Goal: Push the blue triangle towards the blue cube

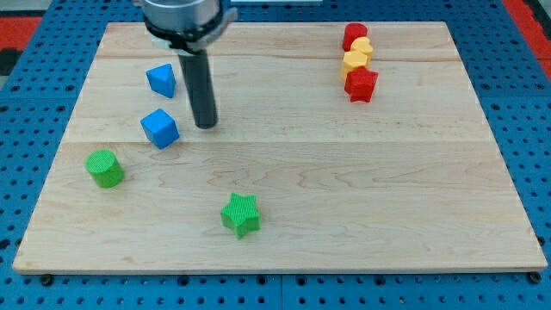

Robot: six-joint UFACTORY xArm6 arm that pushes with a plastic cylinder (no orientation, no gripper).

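My tip (205, 126) is resting on the wooden board (344, 207), in the board's left half and a bit closer to the top edge than to the bottom edge. It is only a plain dark rod with nothing to open or close, and it is not touching any block right now. The blue triangle (161, 80) is sitting near the board's top left corner, to the upper left of my tip with a small gap between them. The blue cube (159, 128) is sitting just below the blue triangle, a little way apart from it, and it is just to the left of my tip. The green cylinder (105, 168) is standing close to the left edge, lower down than the blue cube. The green star (240, 214) is lying near the bottom edge, below my tip and well apart from it. Far over by the top right corner, four blocks are bunching up in a short line. The red block (354, 35) is at the top, then a yellow heart (360, 48), then another yellow block (353, 63), and the red star (362, 84) is at the bottom of the line.
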